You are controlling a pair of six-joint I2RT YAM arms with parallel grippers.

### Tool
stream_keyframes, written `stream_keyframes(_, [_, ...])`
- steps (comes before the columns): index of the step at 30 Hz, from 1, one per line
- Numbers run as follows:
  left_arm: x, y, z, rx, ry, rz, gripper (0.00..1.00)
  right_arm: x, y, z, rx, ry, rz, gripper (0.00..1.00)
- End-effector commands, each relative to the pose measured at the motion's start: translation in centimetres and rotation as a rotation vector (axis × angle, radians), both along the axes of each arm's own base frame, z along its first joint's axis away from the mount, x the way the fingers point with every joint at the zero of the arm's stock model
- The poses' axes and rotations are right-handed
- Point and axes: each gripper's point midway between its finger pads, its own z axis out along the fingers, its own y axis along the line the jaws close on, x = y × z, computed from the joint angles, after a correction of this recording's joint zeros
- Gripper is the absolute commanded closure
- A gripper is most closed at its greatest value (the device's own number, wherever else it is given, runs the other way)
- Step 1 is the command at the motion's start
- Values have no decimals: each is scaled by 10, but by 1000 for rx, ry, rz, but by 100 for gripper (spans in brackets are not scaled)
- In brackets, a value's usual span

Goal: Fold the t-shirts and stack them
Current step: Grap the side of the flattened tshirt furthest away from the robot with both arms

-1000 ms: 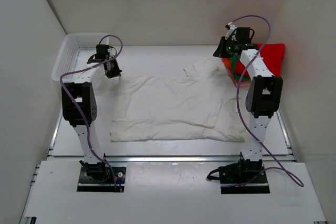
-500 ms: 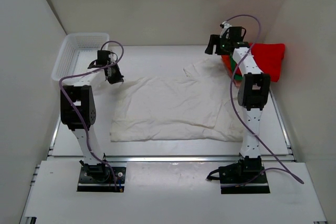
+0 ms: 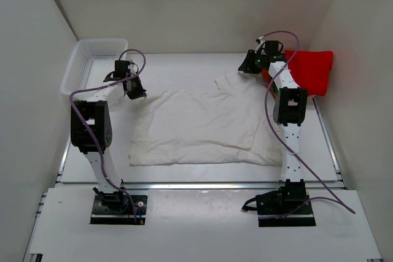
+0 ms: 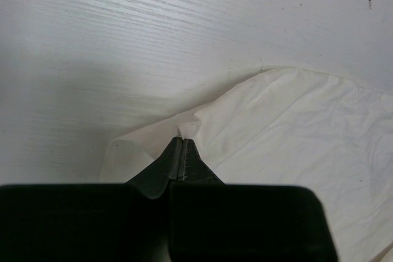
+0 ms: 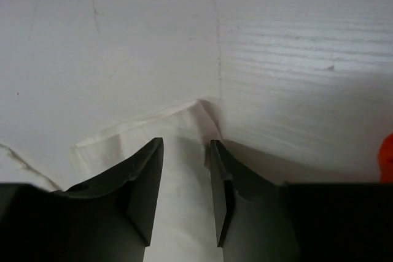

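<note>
Left wrist view: left fingers (image 4: 183, 154) pinched together on a corner of the white t-shirt (image 4: 295, 127). Right fingers (image 5: 152, 170) stand apart, astride its sleeve edge.

No text, label, brand, number or sign is showing legibly in any of the views.
</note>
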Motion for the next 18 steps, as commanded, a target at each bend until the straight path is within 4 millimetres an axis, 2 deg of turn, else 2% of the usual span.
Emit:
stream_keyframes(1, [2,-6,40,-28,-105,-12,100,-16,13,-7,43,64,43,68])
stream_keyframes(2, [0,-5,38,-29,-96,-10,100,-17,17,-7,40,65,53,78])
stream_keyframes(4, [-1,-2,35,-30,-91,-7,100,-20,24,2,61,67,66,78])
stream_keyframes(7, [-2,-4,37,-40,-95,-12,100,-18,23,10,67,38,89,100])
stream_keyframes(8, [-1,-4,37,-34,-101,-16,100,-20,29,16,68,27,105,100])
stream_keyframes(11, [-2,0,36,-34,-93,-7,100,-17,20,37,52,-18,106,100])
stream_keyframes(13, [0,0,44,-41,-105,-13,100,-15,17,75,44,-90,109,100])
stream_keyframes(14, [-1,1,43,-42,-103,-14,100,-16,13,83,41,-99,97,100])
stream_keyframes(15, [0,3,46,-45,-113,-6,100,-17,16,96,34,-129,99,100])
stream_keyframes(16, [0,3,50,-46,-122,-5,100,-18,10,111,21,-155,83,100])
stream_keyframes(17, [-1,4,48,-47,-114,-1,100,-15,3,119,-10,-188,53,97])
stream_keyframes(18, [-2,3,47,-50,-115,-11,100,-15,0,113,-26,-185,41,81])
